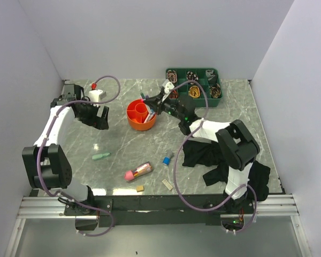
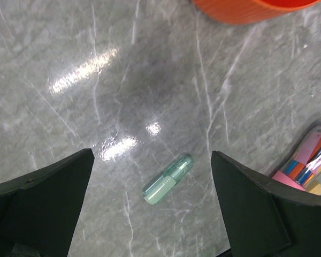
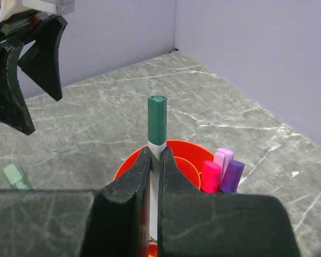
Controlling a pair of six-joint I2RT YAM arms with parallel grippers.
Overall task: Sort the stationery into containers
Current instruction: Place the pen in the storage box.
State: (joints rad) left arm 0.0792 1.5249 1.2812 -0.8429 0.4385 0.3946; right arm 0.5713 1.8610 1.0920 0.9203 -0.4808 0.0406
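Green-capped marker (image 3: 157,120) stands upright at the orange organiser (image 1: 140,125), clenched in the right jaws; the left jaws gape released.

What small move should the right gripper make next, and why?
Probably lower the right gripper a little: it is shut on the upright green-capped white pen above the round orange plastic organiser, and the pen's lower end is hidden, so releasing now seems risky.

Glossy marbled table (image 2: 59,48), plastic organiser (image 2: 246,8)
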